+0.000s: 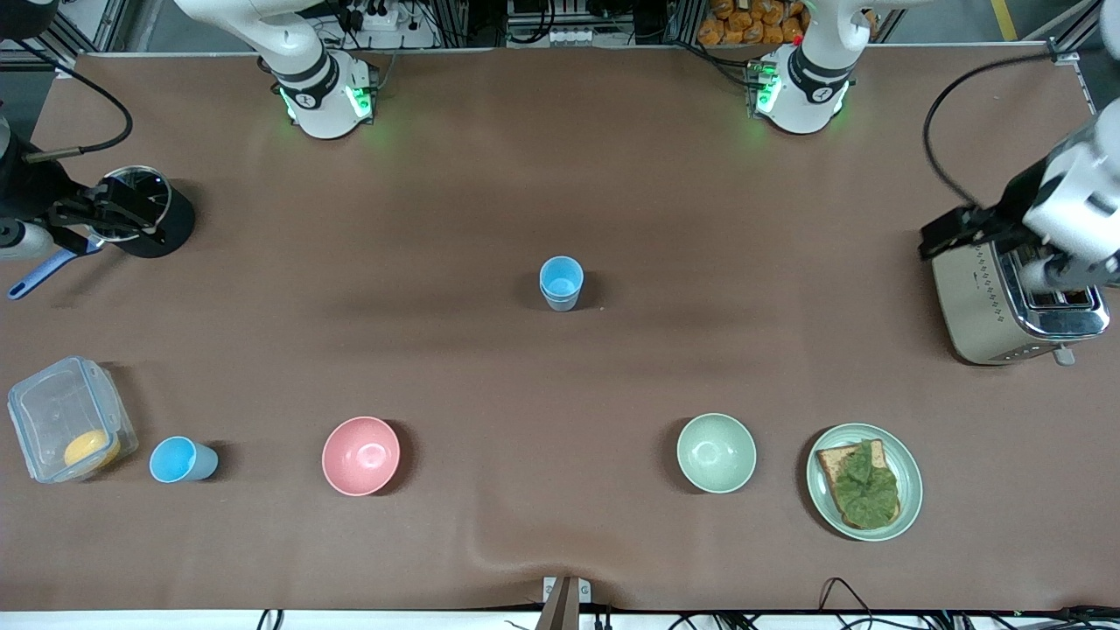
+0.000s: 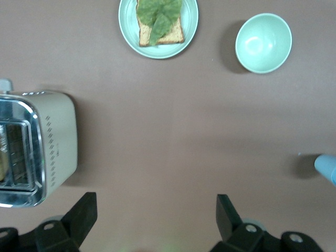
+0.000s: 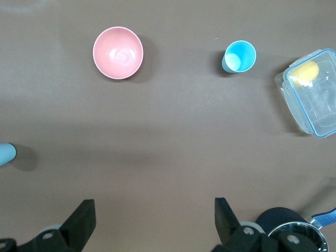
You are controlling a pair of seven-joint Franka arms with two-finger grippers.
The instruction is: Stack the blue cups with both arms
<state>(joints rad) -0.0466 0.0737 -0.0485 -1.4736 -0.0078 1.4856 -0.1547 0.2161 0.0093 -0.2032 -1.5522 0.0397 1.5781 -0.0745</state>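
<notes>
At lower left of frame, grasp lone blue cup squarely with spread right end effector; left end effector spread, waiting.

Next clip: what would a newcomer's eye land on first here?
Probably the stacked blue cups standing alone mid-table, one nested in another. A single blue cup sits nearer the front camera, between the clear container and the pink bowl. Both arms are drawn apart with open claws: the left claw beside the toaster, the right claw by the black pot.
</notes>
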